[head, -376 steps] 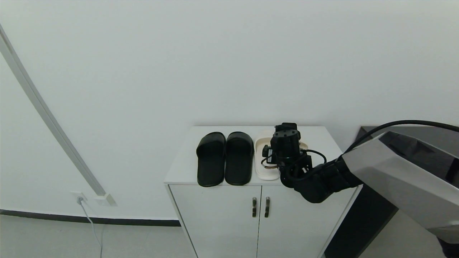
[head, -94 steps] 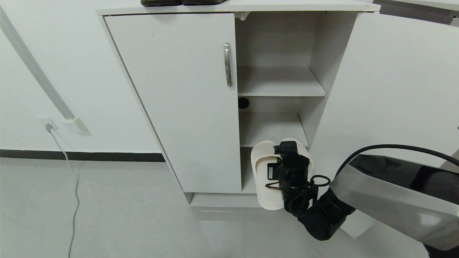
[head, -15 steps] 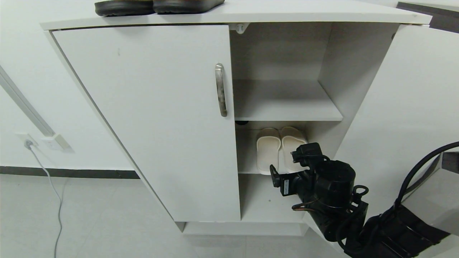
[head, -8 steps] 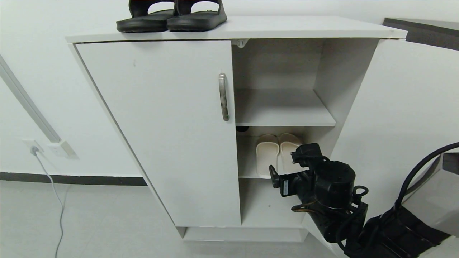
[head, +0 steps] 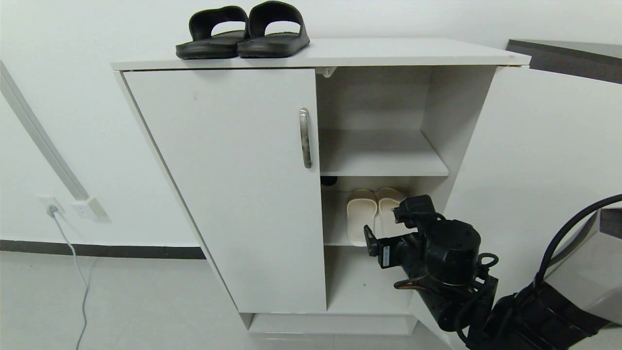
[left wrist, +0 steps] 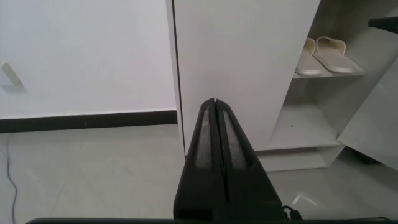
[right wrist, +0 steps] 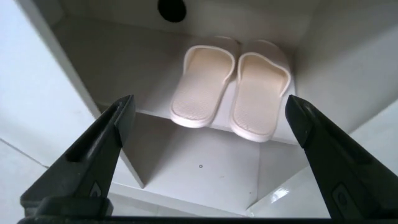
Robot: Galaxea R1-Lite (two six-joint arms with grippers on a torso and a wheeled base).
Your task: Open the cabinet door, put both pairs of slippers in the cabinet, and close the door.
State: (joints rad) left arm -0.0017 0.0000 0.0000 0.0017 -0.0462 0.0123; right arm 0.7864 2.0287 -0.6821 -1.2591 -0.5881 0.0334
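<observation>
The cream slippers [head: 371,214], held low before the cabinet [head: 388,48] by the right claw [right wrist: 208,115] six seconds ago, now lie side by side on its middle shelf [head: 334,223]. The right claw hangs just in front of them, spread wide and empty. The right door [head: 534,170] stands open; the left door [head: 223,184] is closed. The black slippers [head: 243,31] sit on the cabinet top. The left claw [left wrist: 214,106], fingers pressed together, hangs low, facing the left door.

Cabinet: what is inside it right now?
White slippers lie side by side on the middle shelf of the open right half. The shut left door covers the other half.
</observation>
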